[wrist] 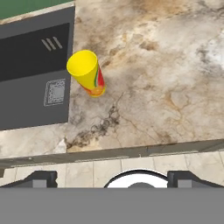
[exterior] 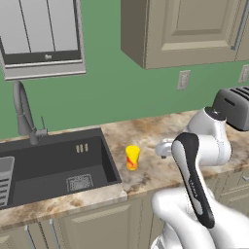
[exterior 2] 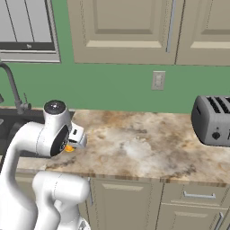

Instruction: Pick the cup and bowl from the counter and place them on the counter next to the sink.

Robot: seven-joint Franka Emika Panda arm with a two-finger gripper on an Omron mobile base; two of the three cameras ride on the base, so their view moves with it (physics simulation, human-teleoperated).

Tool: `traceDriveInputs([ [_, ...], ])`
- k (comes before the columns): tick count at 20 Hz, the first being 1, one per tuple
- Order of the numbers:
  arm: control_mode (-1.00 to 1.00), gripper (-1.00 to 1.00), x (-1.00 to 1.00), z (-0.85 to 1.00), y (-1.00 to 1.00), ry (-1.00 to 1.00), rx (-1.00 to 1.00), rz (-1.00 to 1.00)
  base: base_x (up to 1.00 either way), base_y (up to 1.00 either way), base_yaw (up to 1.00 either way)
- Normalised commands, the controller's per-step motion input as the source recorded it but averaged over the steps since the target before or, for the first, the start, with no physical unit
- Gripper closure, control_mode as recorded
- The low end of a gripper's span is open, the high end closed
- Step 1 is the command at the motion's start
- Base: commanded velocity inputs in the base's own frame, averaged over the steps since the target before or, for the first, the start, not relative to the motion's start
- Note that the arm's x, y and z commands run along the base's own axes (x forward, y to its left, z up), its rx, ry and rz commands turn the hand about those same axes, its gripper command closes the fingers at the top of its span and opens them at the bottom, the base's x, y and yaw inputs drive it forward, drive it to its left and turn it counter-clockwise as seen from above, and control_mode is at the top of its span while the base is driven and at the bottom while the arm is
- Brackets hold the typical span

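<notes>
Standing upright on the marbled counter [exterior: 160,129], the yellow cup [exterior: 132,157] sits just beside the sink [exterior: 53,168], near the basin's right edge and apart from the gripper [wrist: 112,177]. In the hand view the cup lies at about 11 o'clock, its red-orange markings facing the stone, with the dark basin at 9 o'clock and bare marbled surface spreading from 12 to 3 o'clock. The two fingertips [wrist: 40,177] stand wide apart at the bottom edge, holding nothing. From the right base camera the white arm hides nearly all of the cup, leaving an orange sliver. A grey toaster [exterior 2: 212,119] at 3 o'clock is cut off by the frame edge. The faucet [exterior: 23,114] rises behind the basin.
</notes>
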Motion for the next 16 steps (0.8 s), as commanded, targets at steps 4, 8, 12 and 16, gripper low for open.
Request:
traceDriveInputs([
  [4,1.00,-1.00,0.00,0.00,0.00,0.00,0.00,0.00,0.00,0.00,0.00],
  [8,1.00,-1.00,0.00,0.00,0.00,0.00,0.00,0.00,-0.62,0.00,0.00],
  [12,1.00,-1.00,0.00,0.00,0.00,0.00,0.00,0.00,-1.00,-0.04,-0.05],
  [16,1.00,-1.00,0.00,0.00,0.00,0.00,0.00,0.00,-0.78,-0.17,-0.18],
])
